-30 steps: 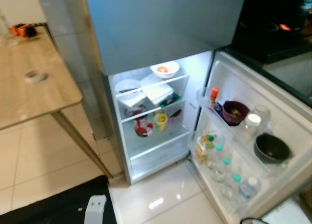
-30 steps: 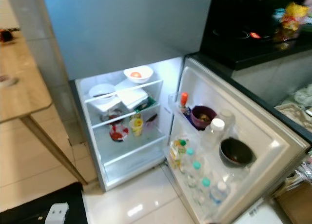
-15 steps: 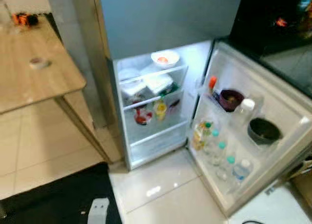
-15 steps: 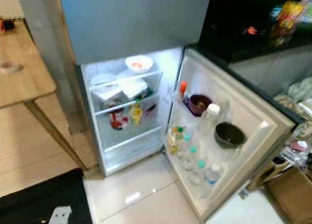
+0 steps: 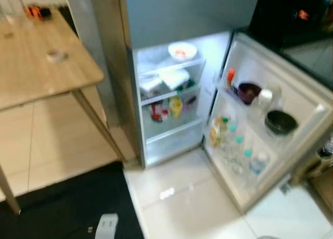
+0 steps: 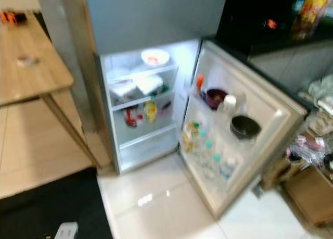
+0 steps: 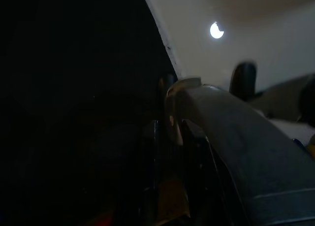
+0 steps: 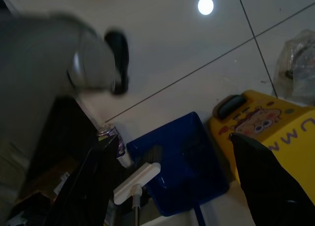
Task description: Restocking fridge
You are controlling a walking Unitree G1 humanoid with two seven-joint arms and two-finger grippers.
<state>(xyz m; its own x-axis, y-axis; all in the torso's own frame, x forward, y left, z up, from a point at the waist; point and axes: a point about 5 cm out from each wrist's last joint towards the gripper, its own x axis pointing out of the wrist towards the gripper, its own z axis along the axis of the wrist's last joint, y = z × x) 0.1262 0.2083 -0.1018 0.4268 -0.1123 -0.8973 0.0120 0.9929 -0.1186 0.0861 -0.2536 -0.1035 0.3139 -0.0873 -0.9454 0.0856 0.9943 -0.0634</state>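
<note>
The fridge [image 5: 171,88] stands ahead of me, grey-fronted, its lower compartment lit white inside. Its door [image 5: 291,93] hangs wide open on my right, liner facing me. To my left stands a wooden table [image 5: 41,67] with a small roll of tape [image 5: 54,54] on top. Pale floor tiles [image 5: 182,197] run up to the fridge; a black mat [image 5: 78,208] lies at my feet.

Inside, the top shelf carries a white bowl [image 5: 182,51] with something red in it. The shelf below holds white containers [image 5: 174,77]. Lower down, a red item [image 5: 158,112] sits just beside a yellow jar [image 5: 176,107].

The door's upper rack holds an orange-capped bottle [image 5: 229,77], a maroon bowl [image 5: 248,91] and a black bowl [image 5: 281,123]. The lower rack holds capped bottles [image 5: 237,148] in a row.

My right claw [image 8: 172,177] hangs with its fingers [image 8: 266,181] spread wide and empty, above a blue dustpan [image 8: 182,162] and a yellow box [image 8: 266,122] on the floor. My left claw [image 7: 167,177] hangs in deep shade; I cannot tell its state.
</note>
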